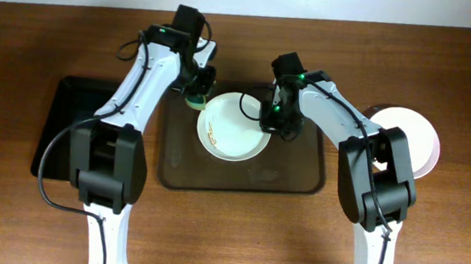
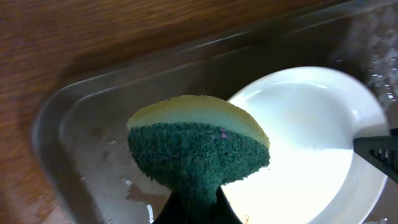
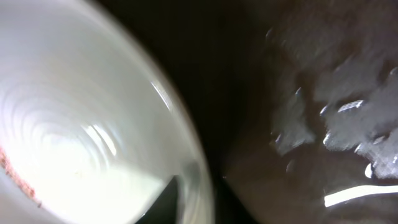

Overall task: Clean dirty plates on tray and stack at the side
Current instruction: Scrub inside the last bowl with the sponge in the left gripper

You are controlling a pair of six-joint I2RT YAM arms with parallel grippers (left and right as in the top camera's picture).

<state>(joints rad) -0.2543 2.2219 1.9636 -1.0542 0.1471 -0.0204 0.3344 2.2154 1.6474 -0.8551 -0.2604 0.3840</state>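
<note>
Seen from overhead on a wood-grain table (image 1: pixel 448 48), a large brown tray (image 1: pixel 300 176) with rounded corners and a raised rim sits in the middle. One round, shallow white plate (image 1: pixel 234 132) lies on the tray's upper left part, with small orange-brown smears on its inner left side. The left gripper (image 1: pixel 196 93), at the tray's upper left corner, is pinching a sponge (image 1: pixel 193 103). The left wrist view shows the sponge as a rounded wedge, coarse dark green scouring fibre below and smooth yellow foam above. It hangs over the tray's corner just beside the plate's rim; I cannot tell whether they touch. The right gripper (image 1: pixel 272 122), over the tray's upper middle, is closing on the plate's right rim, one dark finger inside the glossy bowl and one outside. The right wrist view shows faint concentric rings in the plate and wet, shiny streaks on the tray floor. The other plates (image 1: pixel 410 134), white and round, lie on the table right of the tray, partly hidden by the right arm; their number is unclear. A glossy black tray (image 1: pixel 61 125) lies left of the brown one.
</note>
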